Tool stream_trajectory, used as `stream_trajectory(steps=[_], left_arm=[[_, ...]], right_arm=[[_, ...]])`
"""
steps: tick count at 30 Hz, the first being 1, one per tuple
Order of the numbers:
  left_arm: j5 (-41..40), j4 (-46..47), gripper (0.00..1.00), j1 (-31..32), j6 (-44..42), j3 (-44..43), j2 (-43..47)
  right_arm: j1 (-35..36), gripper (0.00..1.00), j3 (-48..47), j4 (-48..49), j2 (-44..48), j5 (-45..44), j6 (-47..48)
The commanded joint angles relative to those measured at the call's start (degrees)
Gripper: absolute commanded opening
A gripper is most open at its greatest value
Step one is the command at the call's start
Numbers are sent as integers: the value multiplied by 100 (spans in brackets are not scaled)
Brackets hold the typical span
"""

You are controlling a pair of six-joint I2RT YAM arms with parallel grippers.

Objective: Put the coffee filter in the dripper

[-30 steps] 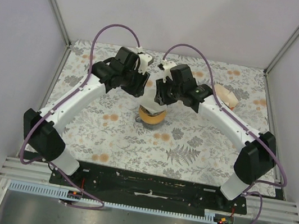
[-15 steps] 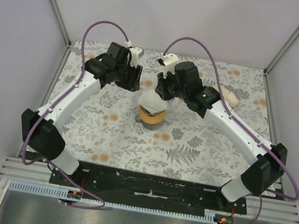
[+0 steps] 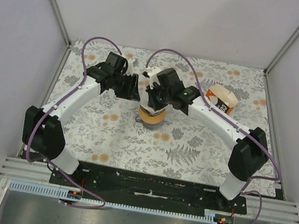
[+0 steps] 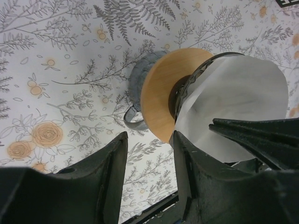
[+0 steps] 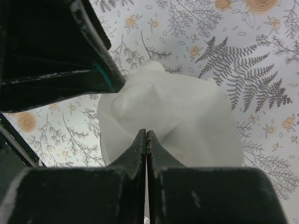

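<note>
The white coffee filter [image 4: 238, 107] sits crumpled in the mouth of the dripper, whose orange-brown collar [image 4: 166, 93] rests on a grey glass jar [image 4: 138, 79]. In the top view the dripper [image 3: 152, 118] stands mid-table under both grippers. My right gripper [image 5: 146, 135] is shut, its tips against the top of the filter [image 5: 182, 112], which is dented there. My left gripper [image 4: 149, 154] is open and empty, just left of the dripper, one finger [image 4: 187, 158] near the collar's edge. The dripper's ribbed cone is hidden.
An orange-and-white carton [image 3: 221, 99] lies at the back right of the floral table cloth [image 3: 189, 147]. The jar's handle [image 4: 131, 121] points to the left. Grey walls close in the back and sides.
My right gripper has come down and left onto the filter, covering it in the top view and uncovering the carton. My left gripper has moved in closer to the dripper.
</note>
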State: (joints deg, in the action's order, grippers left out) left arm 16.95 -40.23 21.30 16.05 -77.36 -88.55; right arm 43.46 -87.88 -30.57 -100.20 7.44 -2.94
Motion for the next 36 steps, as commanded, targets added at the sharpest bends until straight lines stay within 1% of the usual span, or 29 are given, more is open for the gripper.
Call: stream_trajectory(steps=[1,7,12,20,24,28,36], left_arm=[[537,428,50,-21,512,125,58],[538,437,48,-64,548,90,57],[529,446,47,-117,565,55,57],[932,648,48,-117,706,125,-21],[968,700,48,-117,715,177,-74],[1012,788,46,-109,768,327,-66],[968,815,40,-29,732,362,-110]], right_arm=[[154,0,-1,-45,-95,-128,-22],[171,0,16,-186,-377,-489,-110],[180,0,16,-195,-596,-437,-137],[171,0,-19,-142,-746,-401,-207],[171,0,-28,-134,-808,-393,-198],[180,0,-54,-134,-913,-410,-216],[189,0,-177,-291,-1220,-594,-269]])
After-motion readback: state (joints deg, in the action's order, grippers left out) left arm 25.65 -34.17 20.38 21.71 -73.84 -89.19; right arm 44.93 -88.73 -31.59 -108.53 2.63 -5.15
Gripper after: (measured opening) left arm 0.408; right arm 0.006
